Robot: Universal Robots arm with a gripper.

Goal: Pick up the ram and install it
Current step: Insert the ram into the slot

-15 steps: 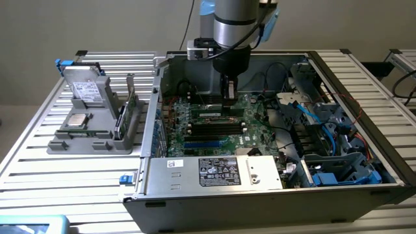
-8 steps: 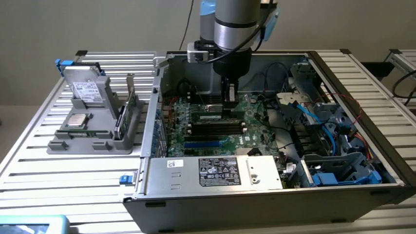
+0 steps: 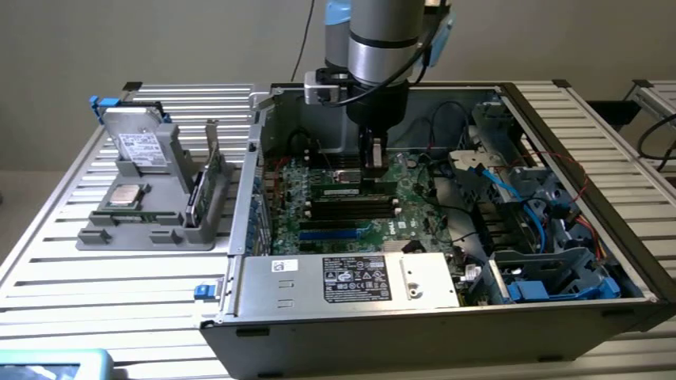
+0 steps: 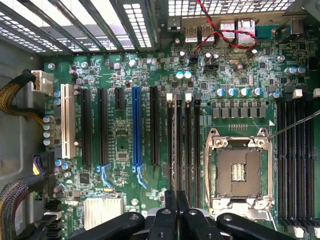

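Note:
The ram (image 3: 354, 191), a slim dark-green stick with a pale label, stands on edge at the rearmost of the black memory slots (image 3: 349, 209) inside the open computer case. My gripper (image 3: 372, 176) hangs straight down over it, its tips at the stick's top edge near the middle. In the wrist view the two black fingers (image 4: 170, 205) are pressed close together right above the bank of memory slots (image 4: 184, 150), beside the empty processor socket (image 4: 240, 170). The stick itself is seen edge-on there as a thin line running up from the fingers.
A grey fixture (image 3: 148, 233) on the slatted table at the exterior view's left holds a square silvery processor (image 3: 127, 195) and a drive (image 3: 138, 146). The power supply (image 3: 359, 279) fills the case's near side. Blue and black cables (image 3: 507, 190) crowd the exterior view's right.

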